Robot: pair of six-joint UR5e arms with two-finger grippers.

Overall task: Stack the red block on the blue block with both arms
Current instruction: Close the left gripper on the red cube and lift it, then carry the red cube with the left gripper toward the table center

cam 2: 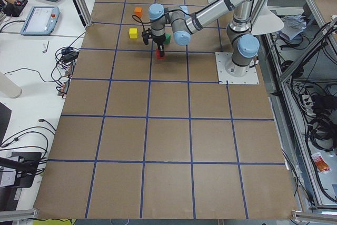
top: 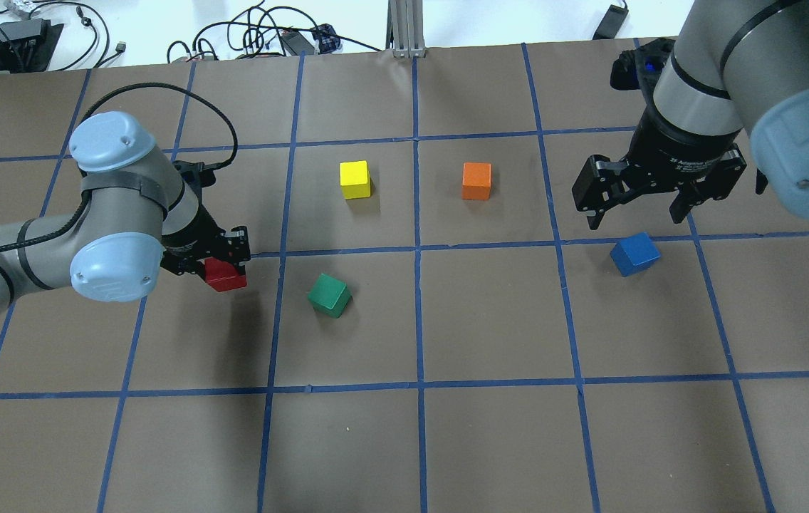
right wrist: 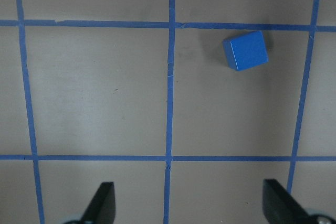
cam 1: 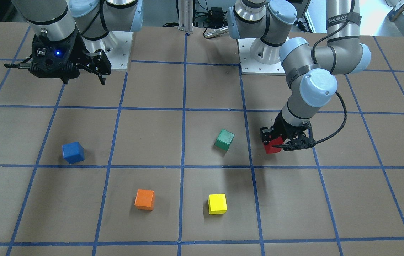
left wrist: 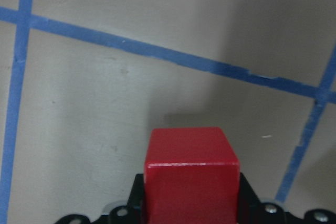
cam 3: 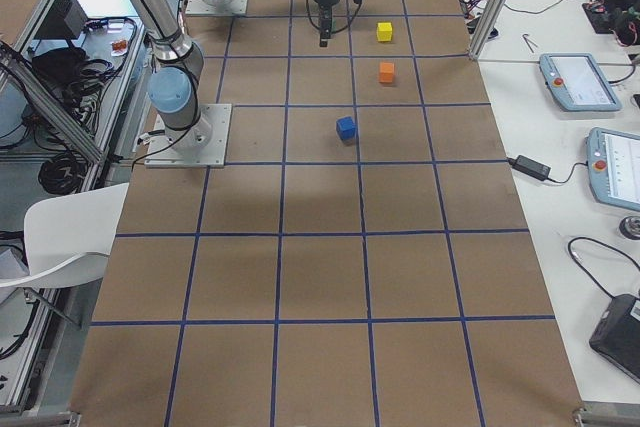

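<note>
Red block, cropped below, sits clamped in left gripper; right gripper spread.

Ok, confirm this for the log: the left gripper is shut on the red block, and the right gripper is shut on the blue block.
One part is wrong. The right gripper is open and holds nothing. The right wrist view shows its fingers spread wide, with the blue block lying free on the table. The left gripper is indeed shut on the red block.
</note>
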